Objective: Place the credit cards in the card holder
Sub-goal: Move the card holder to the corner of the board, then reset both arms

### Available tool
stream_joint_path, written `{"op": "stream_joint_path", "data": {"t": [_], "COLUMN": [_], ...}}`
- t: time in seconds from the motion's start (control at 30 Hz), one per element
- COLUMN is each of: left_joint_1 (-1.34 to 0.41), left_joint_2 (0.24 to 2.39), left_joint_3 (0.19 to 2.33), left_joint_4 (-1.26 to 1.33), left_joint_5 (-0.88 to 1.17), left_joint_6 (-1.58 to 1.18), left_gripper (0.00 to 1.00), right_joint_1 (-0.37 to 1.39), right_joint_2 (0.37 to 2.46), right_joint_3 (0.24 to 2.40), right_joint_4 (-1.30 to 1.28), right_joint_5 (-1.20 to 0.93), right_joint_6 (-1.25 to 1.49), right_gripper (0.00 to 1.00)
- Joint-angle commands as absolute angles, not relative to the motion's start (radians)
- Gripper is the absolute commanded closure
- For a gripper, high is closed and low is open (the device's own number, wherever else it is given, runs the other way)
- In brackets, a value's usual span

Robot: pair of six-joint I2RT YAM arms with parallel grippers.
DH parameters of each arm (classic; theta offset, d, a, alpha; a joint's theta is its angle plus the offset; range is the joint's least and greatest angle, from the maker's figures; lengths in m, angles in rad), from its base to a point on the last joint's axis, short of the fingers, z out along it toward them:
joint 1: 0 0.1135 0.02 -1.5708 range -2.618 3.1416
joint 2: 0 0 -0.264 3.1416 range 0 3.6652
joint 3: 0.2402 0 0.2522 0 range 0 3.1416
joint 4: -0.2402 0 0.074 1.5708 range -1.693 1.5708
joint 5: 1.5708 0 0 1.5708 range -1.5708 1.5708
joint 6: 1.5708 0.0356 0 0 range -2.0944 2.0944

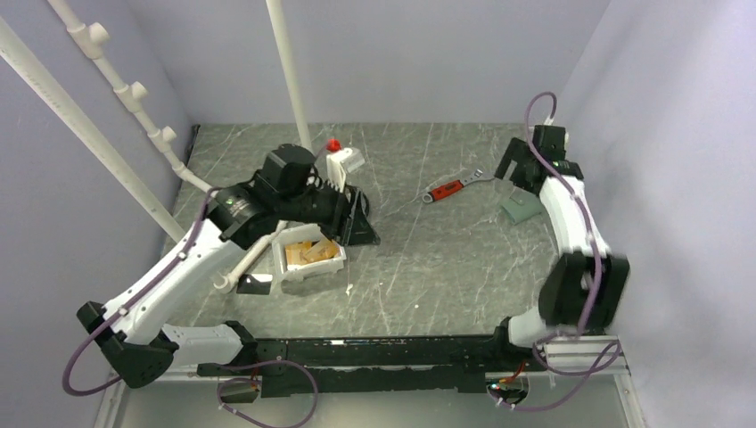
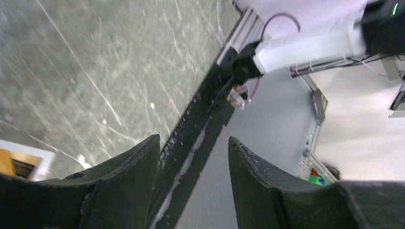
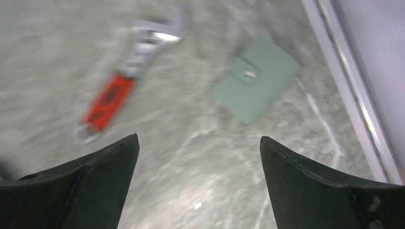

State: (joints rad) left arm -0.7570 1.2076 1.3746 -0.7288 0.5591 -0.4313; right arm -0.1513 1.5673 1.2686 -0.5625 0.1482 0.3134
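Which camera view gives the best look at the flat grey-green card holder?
The right wrist view: the flat grey-green card holder lies whole and closed, snap tab visible, though slightly blurred. In the top external view the card holder is small, partly hidden by the white right arm. The left wrist view does not show it.

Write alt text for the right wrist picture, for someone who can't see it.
A closed grey-green card holder lies on a marbled grey table, with a red-handled wrench lying apart to its left. In the foreground the right tool stands wide open and empty. The picture is blurred.
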Motion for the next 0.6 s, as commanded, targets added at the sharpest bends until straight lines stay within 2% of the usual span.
{"op": "stream_joint_path", "data": {"t": [0.0,0.17,0.33,0.57], "left_joint_1": [-0.761,-0.757,-0.759,-0.759], "left_joint_2": [1.174,1.122,1.034,0.939], "left_joint_3": [1.573,1.697,1.697,1.697], "left_joint_4": [-0.784,-0.713,-0.577,-0.471], "left_joint_5": [0.468,0.395,0.336,0.319], "left_joint_6": [-0.339,-0.271,-0.223,-0.143], "left_gripper": [0.4,0.34,0.25,0.23], "right_joint_1": [-0.09,-0.055,-0.055,-0.057], "right_joint_2": [1.14,0.831,0.654,0.464], "right_joint_3": [1.348,1.329,1.38,1.357], "right_joint_4": [-0.565,-0.428,-0.376,-0.272], "right_joint_5": [-0.108,-0.196,-0.076,0.027], "right_joint_6": [0.288,0.331,0.321,0.324], "right_gripper": [0.0,0.0,0.0,0.0]}}
